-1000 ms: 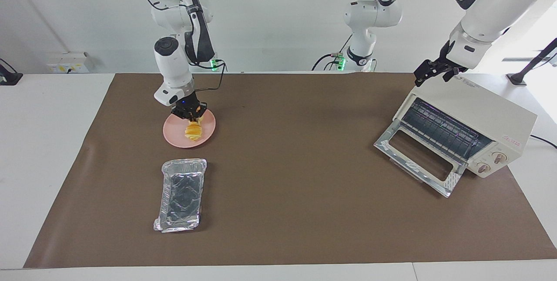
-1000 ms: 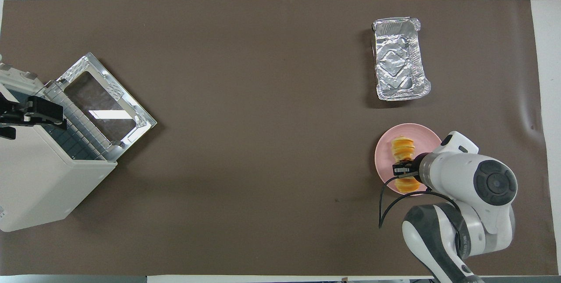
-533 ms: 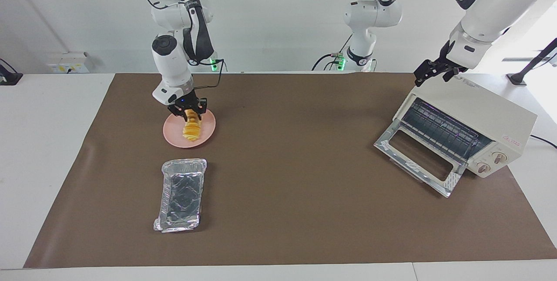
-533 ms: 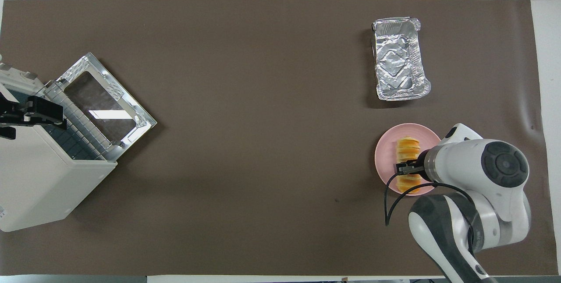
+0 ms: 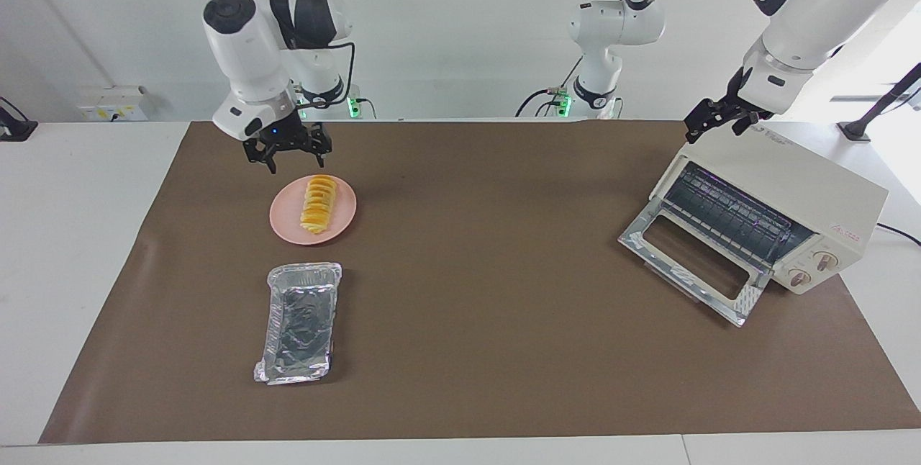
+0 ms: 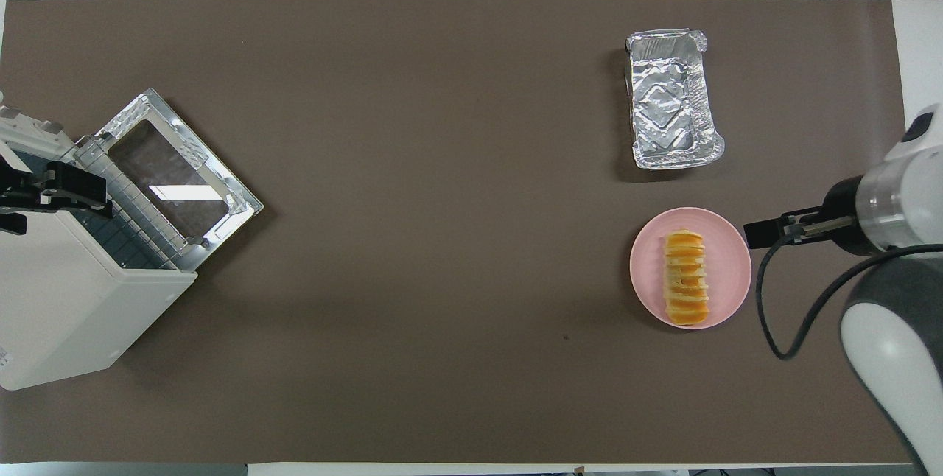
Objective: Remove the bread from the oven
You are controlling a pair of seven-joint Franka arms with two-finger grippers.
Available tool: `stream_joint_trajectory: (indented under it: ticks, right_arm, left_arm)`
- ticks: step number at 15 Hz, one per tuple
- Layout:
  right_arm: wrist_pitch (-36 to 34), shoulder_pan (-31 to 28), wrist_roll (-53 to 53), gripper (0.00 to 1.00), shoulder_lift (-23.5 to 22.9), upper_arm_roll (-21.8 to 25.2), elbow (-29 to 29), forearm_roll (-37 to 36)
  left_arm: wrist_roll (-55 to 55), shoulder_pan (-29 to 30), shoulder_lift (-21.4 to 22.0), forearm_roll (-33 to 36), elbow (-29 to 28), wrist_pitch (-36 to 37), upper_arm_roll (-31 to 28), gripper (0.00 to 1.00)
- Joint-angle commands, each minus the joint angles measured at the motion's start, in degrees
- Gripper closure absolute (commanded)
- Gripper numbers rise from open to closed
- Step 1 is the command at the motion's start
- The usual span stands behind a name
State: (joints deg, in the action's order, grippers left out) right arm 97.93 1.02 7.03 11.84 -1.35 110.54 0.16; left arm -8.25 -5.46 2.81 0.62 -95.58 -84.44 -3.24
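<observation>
The bread [image 5: 319,204] lies lengthwise on the pink plate [image 5: 344,222], well apart from the open oven [image 5: 784,213]; the right pincer [image 5: 286,152] hangs empty, fingers spread (task seemingly done); the left pincer [image 5: 719,119] waits over the oven, its grip open.

Bright, even light — soft shadows, sharp focus — glare on the oven door glass [image 6: 177,192].

Crinkled shiny foil tray [image 5: 300,322] – matt brown mat [image 5: 489,249] – glossy plate [image 5: 344,224].
</observation>
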Motion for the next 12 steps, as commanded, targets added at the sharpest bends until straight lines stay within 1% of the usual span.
stream_joint_trajectory:
  ticks: [1,2,3,5,7,9,12]
  right_arm:
    - [-10.1,-2.1,2.0,0.0,-5.4,-0.2,-12.8,1.0]
    - [-13.5,-2.7,2.4,0.0,-6.8,-0.2,-16.0,0.8]
    - [-15.1,-3.4,3.3,0.0,-7.1,-0.2,-17.5,0.8]
    - [-15.1,-5.3,4.2,0.0,-7.2,-0.9,-17.9,0.6]
    - [-14.2,-5.3,4.0,0.0,-7.2,-1.0,-17.9,0.9]
    - [-14.1,-6.1,3.8,0.0,-7.4,-2.3,-17.9,1.1]
    - [-14.4,-6.7,3.9,0.0,-7.4,-2.3,-17.9,1.1]
  left_arm:
    - [0.5,0.8,1.3,-0.6,-1.0,0.6,0.4,0.0]
    - [0.5,0.8,1.3,-0.6,-1.0,0.6,0.4,0.0]
    - [0.5,0.8,1.3,-0.6,-1.0,0.6,0.3,0.0]
    - [0.5,0.8,1.3,-0.6,-1.0,0.6,0.3,0.0]
    - [0.5,0.8,1.3,-0.6,-1.0,0.6,0.3,0.0]
    - [0.5,0.8,1.3,-0.6,-1.0,0.6,0.3,0.0]
    - [0.5,0.8,1.3,-0.6,-1.0,0.6,0.3,0.0]
